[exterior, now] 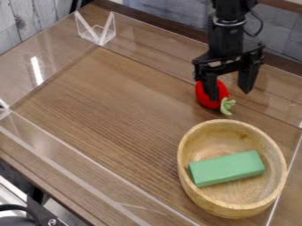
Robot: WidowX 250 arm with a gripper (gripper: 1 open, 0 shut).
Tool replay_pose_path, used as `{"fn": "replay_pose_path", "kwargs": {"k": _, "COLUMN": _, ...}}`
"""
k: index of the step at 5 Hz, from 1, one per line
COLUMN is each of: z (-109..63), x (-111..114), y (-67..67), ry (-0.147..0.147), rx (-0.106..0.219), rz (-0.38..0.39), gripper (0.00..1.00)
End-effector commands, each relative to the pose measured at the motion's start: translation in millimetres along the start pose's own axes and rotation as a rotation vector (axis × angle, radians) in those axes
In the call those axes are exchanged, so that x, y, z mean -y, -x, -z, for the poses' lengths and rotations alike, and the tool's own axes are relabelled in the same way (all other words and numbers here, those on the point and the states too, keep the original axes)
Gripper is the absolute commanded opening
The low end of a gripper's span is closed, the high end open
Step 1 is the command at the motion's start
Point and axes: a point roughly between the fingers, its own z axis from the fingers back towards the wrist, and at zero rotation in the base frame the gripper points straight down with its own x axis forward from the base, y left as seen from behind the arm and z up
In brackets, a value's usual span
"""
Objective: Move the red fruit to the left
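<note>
One gripper [229,72] stands wide open over one red toy fruit [211,93], holding nothing visibly. The fruit's long axis runs lengthwise through its green stem, which points toward the single bowl [190,163].

Bowl's floor [210,193] — partly hidden by green block [225,168].

Bright, fairly even light, with soft shadows and slightly blurry fine detail.

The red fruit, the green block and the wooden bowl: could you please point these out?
Red fruit [211,94]: camera view, glossy side.
Green block [227,168]: camera view, top face.
Wooden bowl [189,161]: camera view, left rim.
</note>
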Motion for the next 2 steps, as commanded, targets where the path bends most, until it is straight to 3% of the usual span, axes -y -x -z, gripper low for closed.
{"fn": "replay_pose_path", "kwargs": {"k": 1, "z": -18.9, "x": 13.2, "y": 0.2, "ry": 0.044, "rx": 0.032, "rz": 0.024, "gripper": 1.0}}
{"fn": "replay_pose_path", "kwargs": {"k": 2, "z": -19.7, "x": 12.2, "y": -1.7, "ry": 0.04, "rx": 0.028, "rz": 0.016, "gripper": 1.0}}
